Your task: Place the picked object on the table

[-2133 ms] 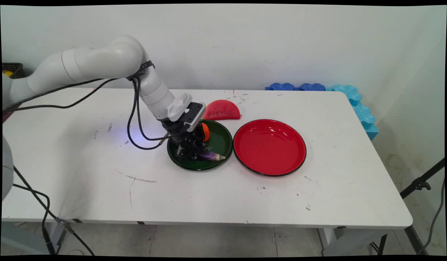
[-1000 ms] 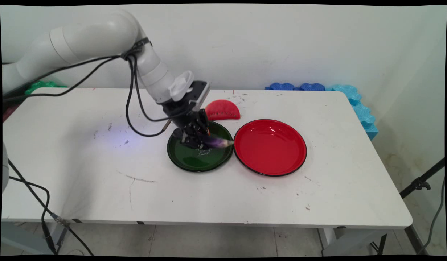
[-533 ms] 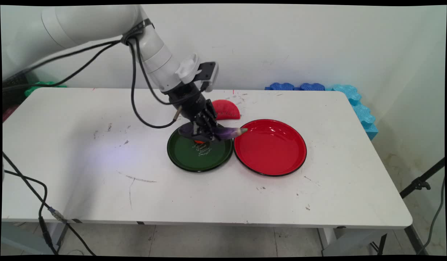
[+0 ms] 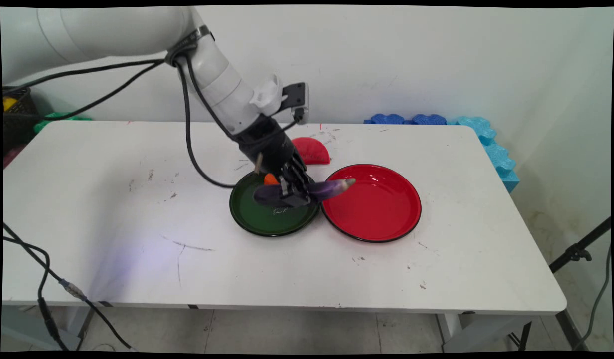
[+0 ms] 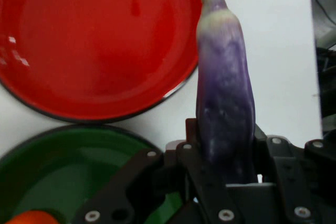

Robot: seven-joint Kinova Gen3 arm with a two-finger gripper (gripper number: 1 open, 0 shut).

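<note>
My gripper (image 4: 292, 192) (image 5: 226, 156) is shut on a purple eggplant (image 4: 327, 189) (image 5: 224, 93) and holds it in the air, lying roughly level. The eggplant's pale green tip reaches over the left rim of the red plate (image 4: 382, 219) (image 5: 79, 40); its dark end hangs over the green plate (image 4: 259, 219) (image 5: 63, 166). A small orange thing (image 4: 270, 179) (image 5: 31, 217) lies in the green plate, just behind my hand. The two plates sit side by side, nearly touching.
A red half-round slice (image 4: 314, 149) lies on the table behind the plates, partly hidden by my arm. Blue foam pieces (image 4: 436, 120) line the far right edge. Black cables (image 4: 197, 154) hang from the arm left of the green plate.
The gripper closed on the eggplant in the green plate, lifted it, and carried it to the right; its tip now reaches over the red plate's rim.
</note>
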